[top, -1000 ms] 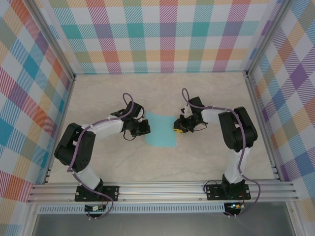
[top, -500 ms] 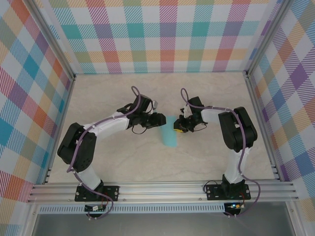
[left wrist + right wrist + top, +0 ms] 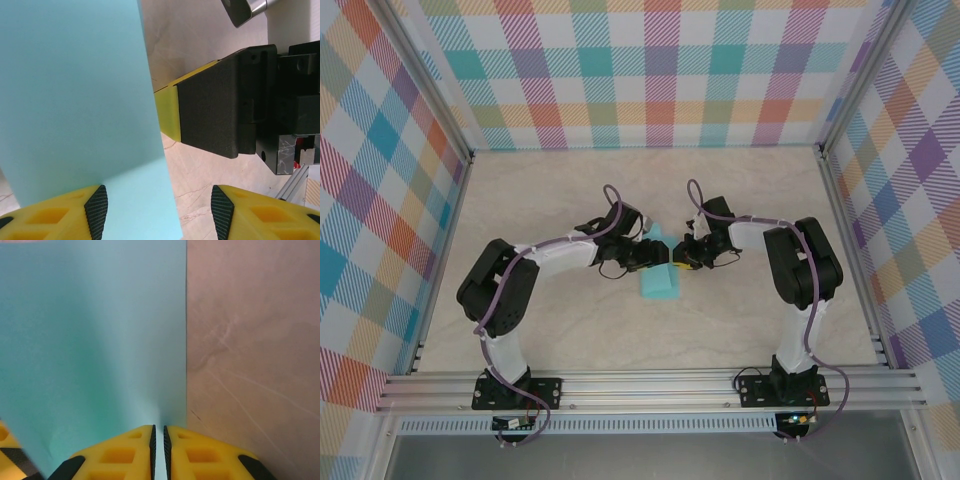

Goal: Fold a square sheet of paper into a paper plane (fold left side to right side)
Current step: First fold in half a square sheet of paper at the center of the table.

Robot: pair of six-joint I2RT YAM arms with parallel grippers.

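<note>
Top view first: the square sheet of paper sits just right of centre frame on the tabletop. It reads as a narrow turquoise strip, not a full square. That suggests the left side is already laid over toward the right side.

Both arms meet over its upper end. The left tool comes in from the left of the frame. The right tool sits at the strip's right edge.

Right wrist camera: the right tool has its yellow fingers pressed together, with only a slit between them. The paper shows through that slit, and this tool is resting on the sheet near its edge. Bare tabletop shows to the right.

Left wrist camera: the left tool has its two pads spread wide and grips nothing. The paper rises up the left half of the frame, beside the left-hand pad. The other arm's tool is in the upper right.

The judgement on progress: the first fold is brought across, but whether a sharp crease is pressed in cannot be told. The pointed nose and the wing folds are all still to do, so this is early in the task.
</note>
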